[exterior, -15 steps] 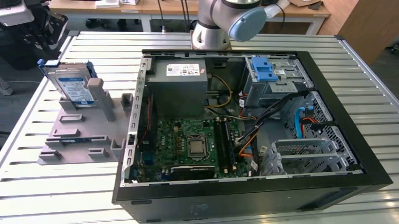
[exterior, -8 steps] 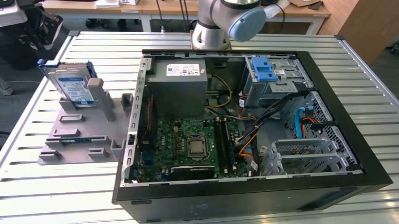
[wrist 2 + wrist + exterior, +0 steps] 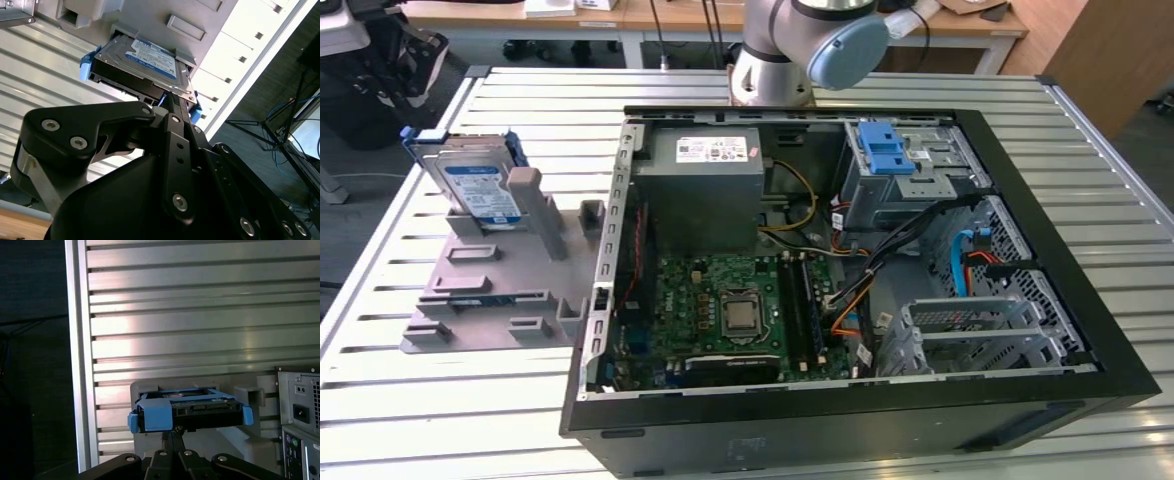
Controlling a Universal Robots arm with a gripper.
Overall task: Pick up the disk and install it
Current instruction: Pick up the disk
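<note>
Noting install not begun: the disk (image 3: 478, 190) leans in the grey stand (image 3: 491, 292), beside the open computer case (image 3: 1107, 330). In both wrist views the gripper (image 3: 167, 100) (image 3: 172, 431) points at the disk's blue-framed edge, fingers drawn narrowly together. Contact with the disk cannot be told.

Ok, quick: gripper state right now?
Gripper: shut, holding nothing, pointed at the disk.
</note>
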